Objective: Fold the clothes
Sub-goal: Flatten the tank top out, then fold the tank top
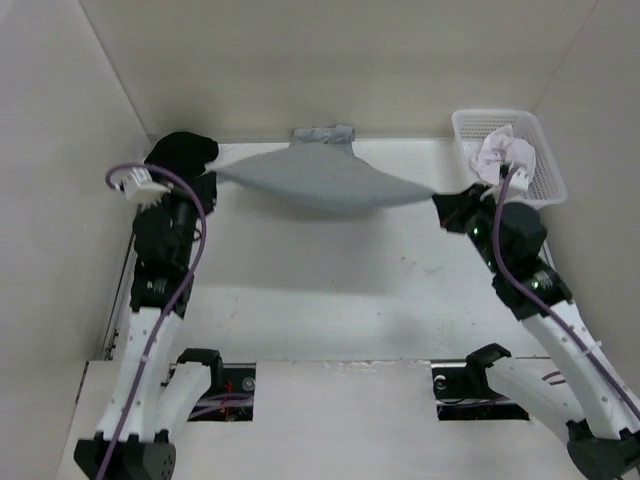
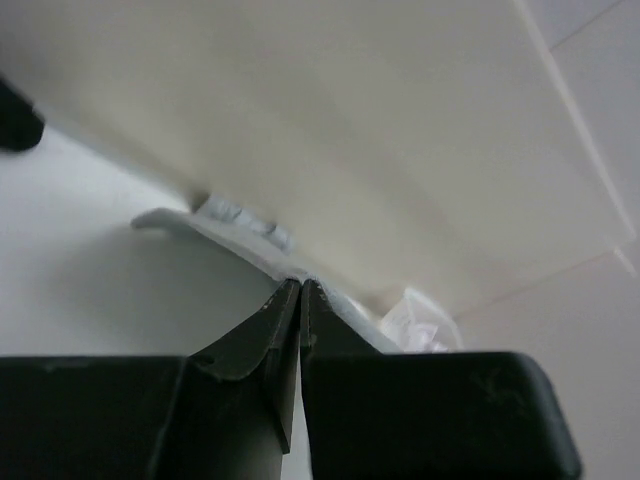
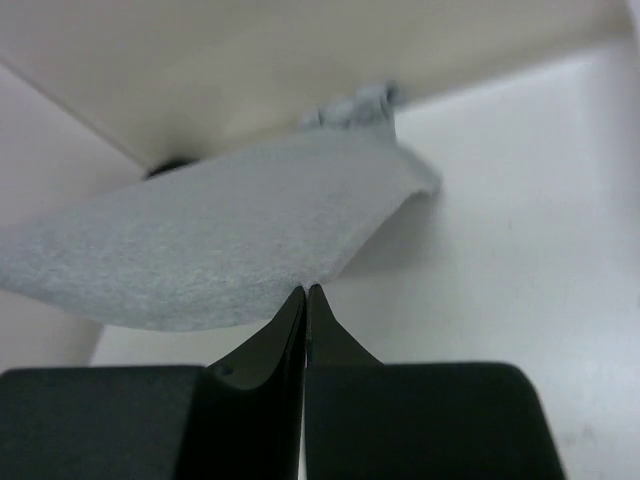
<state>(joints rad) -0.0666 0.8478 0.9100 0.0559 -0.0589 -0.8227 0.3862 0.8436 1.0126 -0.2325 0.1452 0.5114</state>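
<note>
Top external view — white table (image 1: 330,295), cream walls (image 1: 330,60), clothes (image 1: 320,180).

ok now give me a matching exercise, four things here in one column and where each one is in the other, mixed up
1 grey garment
2 white basket
3 black cloth bundle
4 pale cloth

a inside the basket
b far right corner
c held between left gripper and right gripper
d far left corner

Pairs: 1-c, 2-b, 3-d, 4-a
</note>
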